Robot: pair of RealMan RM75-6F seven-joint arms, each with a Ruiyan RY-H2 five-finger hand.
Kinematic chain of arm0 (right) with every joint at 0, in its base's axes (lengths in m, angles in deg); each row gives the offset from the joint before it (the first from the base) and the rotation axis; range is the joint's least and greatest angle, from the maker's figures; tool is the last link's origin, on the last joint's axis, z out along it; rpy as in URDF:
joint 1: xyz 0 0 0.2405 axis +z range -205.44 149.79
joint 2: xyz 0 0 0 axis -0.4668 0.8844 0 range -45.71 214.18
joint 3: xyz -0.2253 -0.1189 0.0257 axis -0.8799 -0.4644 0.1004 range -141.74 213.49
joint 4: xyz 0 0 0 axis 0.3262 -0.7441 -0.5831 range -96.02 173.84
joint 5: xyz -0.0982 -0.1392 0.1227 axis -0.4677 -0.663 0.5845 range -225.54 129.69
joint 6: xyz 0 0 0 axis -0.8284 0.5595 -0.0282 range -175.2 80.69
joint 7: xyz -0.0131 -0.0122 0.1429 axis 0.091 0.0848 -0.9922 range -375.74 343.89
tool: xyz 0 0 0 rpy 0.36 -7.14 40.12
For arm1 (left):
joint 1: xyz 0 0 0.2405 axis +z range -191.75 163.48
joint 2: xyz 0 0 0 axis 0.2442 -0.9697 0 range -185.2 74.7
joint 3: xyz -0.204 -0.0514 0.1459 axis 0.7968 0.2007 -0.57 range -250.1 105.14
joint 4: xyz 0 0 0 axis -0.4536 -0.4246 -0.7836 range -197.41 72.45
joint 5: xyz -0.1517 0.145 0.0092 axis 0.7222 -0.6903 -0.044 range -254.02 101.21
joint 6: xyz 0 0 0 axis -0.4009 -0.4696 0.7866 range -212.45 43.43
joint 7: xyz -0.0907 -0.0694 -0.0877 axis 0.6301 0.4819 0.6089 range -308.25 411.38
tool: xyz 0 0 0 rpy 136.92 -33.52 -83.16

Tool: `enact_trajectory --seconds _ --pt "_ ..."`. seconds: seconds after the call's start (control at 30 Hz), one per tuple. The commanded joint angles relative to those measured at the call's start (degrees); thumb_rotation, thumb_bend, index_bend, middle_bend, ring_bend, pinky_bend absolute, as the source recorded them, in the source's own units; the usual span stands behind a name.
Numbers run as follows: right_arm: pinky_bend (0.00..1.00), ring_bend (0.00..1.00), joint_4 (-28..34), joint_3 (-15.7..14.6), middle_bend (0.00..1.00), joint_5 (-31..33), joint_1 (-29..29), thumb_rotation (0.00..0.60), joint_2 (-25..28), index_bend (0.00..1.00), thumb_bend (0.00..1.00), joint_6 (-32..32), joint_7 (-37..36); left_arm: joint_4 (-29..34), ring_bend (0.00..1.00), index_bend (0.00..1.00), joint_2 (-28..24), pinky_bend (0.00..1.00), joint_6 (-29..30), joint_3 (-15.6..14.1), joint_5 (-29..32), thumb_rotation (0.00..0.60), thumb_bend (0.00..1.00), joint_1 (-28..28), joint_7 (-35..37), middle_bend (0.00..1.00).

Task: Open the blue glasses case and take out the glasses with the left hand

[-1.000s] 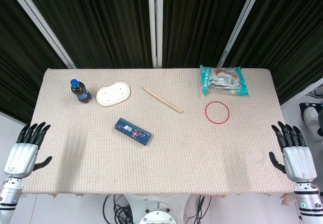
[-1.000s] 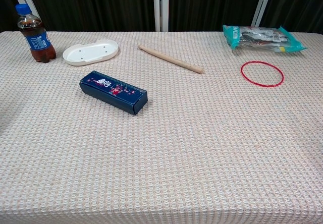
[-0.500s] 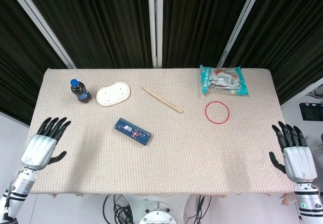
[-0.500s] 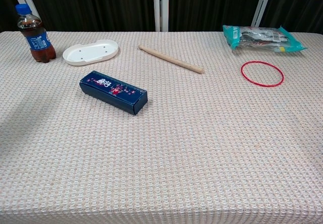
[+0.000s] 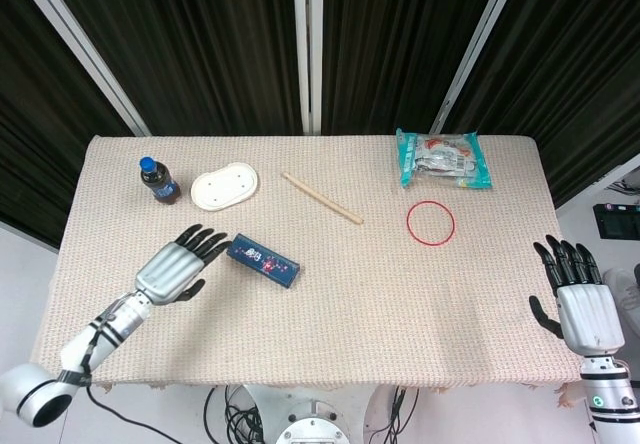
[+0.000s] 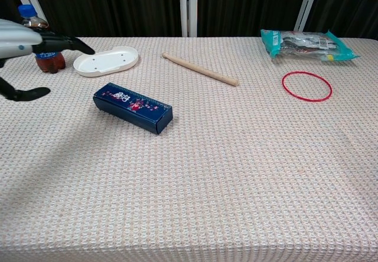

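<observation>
Left hand (image 5: 178, 267) has swung in from the worktop's (image 5: 400, 304) left edge, now hovering just left of the blue glasses case (image 5: 263, 260), fingers spread, holding nothing, not touching it. Case lies shut, flat, approx. centre-left, w/ white dish (image 5: 225, 185) & cola bottle (image 5: 158, 180) behind. Right hand (image 5: 577, 298) stays at right edge, fingers apart, empty.

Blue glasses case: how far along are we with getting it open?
Nothing is done yet: the long blue rectangular glasses case lies closed on the woven beige table, with no glasses visible. In hand: the left hand is over the table with fingers spread, close beside the case's end, holding nothing. Left: grasp, open, take out the glasses. The right hand is open at the table edge.
</observation>
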Motion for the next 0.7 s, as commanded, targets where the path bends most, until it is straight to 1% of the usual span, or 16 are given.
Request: enact_trajectory --seconds 0.03,0.17,0.3,0.47,0.7 --pt "0.0 0.0 0.09 -0.02 0.0 -0.08 0.01 0.6 0.05 0.0 0.32 0.05 -0.08 -2.27 0.0 0.05 2.99 0.04 -3.92 1.55 3.22 0.6 0.47 -3.55 -0.73 0.03" --pt "0.0 0.0 0.28 -0.17 0.0 -0.17 -0.15 0.6 0.15 0.0 0.32 0.25 -0.28 -4.97 0.0 0.04 6.58 0.04 -7.96 2.35 5.61 0.6 0.48 -7.25 -0.14 0.03" --pt "0.0 0.0 0.46 -0.16 0.0 -0.02 -0.42 0.6 0.45 0.0 0.32 0.62 -0.42 -7.54 0.0 0.04 8.9 0.04 -11.28 2.37 7.12 0.6 0.5 -10.23 -0.26 0.03" --pt "0.0 0.0 0.85 -0.06 0.0 0.25 -0.79 0.6 0.85 0.0 0.33 1.15 -0.57 -9.34 0.0 0.03 9.56 0.04 -15.91 1.76 12.52 0.6 0.5 -13.09 -4.41 0.09" --pt "0.0 0.0 1.06 0.03 0.0 0.46 -0.51 0.6 1.01 0.0 0.33 0.59 -0.83 -10.75 0.0 0.03 10.25 0.04 -18.53 0.63 18.95 0.6 0.52 -15.85 -8.62 0.09"
